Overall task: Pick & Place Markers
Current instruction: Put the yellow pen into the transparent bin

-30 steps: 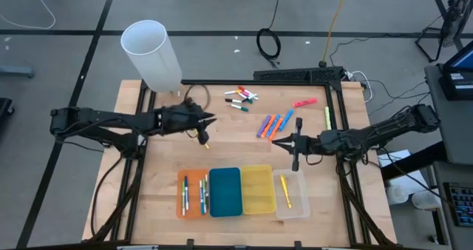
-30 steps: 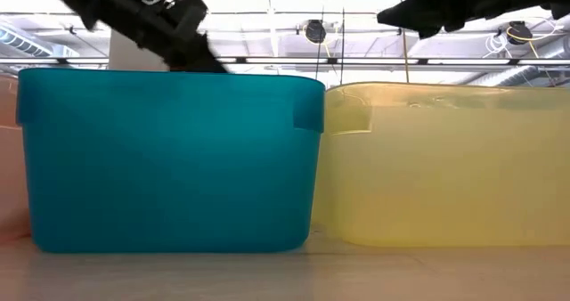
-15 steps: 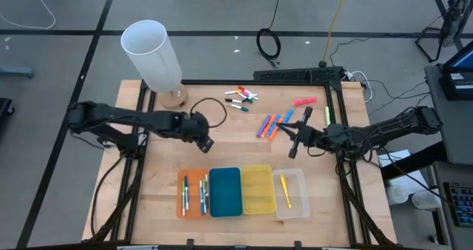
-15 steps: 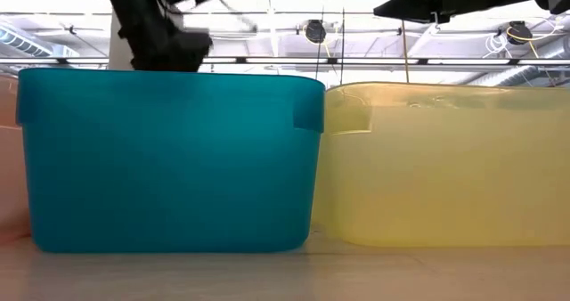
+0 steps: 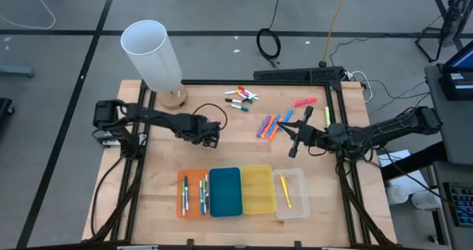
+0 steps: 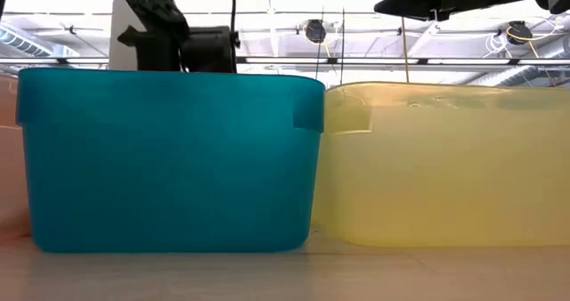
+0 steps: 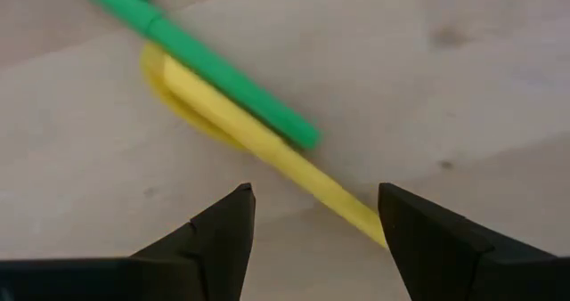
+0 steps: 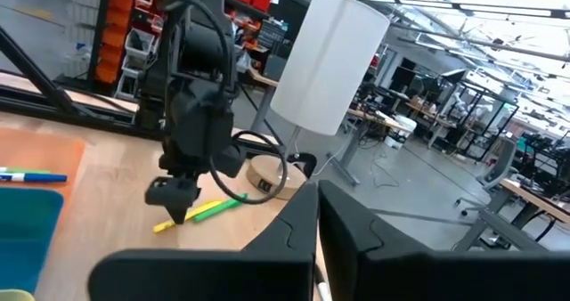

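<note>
Where lying: markers (green, yellow)

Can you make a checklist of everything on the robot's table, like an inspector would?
Surface: wooden table, bare in front of the left arm.
Job's things: yellow marker and green marker lie touching on the wood under the left gripper; markers in the orange tray; one in the clear tray; loose marker groups near the far edge.
Clutter: blue tray and yellow tray, contents not visible; white cylinder.
Grippers: left gripper open, low over the two markers; right gripper shut, holding nothing.
Cables: black cable looping near the left arm.
Surroundings: coiled cable on the floor.
</note>
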Tool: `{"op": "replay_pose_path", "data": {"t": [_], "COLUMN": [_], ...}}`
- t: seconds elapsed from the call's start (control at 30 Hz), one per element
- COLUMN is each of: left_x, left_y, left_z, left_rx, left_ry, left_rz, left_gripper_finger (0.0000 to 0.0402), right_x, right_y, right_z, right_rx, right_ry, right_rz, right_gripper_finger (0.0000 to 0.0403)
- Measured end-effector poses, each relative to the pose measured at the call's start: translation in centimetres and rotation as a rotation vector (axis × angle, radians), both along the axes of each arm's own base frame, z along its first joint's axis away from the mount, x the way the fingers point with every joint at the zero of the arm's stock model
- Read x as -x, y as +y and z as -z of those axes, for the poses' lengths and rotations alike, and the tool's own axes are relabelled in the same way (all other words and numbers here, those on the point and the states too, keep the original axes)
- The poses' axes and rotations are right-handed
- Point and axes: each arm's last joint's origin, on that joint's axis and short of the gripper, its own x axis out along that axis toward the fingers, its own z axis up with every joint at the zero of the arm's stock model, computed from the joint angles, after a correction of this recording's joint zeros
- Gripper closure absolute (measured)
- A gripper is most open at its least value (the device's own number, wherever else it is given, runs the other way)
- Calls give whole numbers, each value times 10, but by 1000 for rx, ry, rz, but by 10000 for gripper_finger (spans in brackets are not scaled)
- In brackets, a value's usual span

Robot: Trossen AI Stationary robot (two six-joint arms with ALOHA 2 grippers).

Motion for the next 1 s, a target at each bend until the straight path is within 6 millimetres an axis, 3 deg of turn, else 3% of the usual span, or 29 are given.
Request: {"op": "replay_pose_path", "data": {"t": [0.3, 0.77, 1.0], "left_x": [11, 16, 14], "left_y": [4, 2, 3], "left_z": [10, 11, 12], "left_rx": [23, 31, 109], "left_ry": [159, 214, 180], "left_rz": [-127, -97, -85], "left_gripper_finger": [158, 161, 244], "right_x": [0, 0, 0], "right_y": [1, 1, 1], "right_z": [2, 2, 3], "right_rx": [-33, -76, -103], "right_ry": [5, -8, -14], "right_rz": [-4, -7, -8], "right_gripper_finger": [399, 399, 399]}}
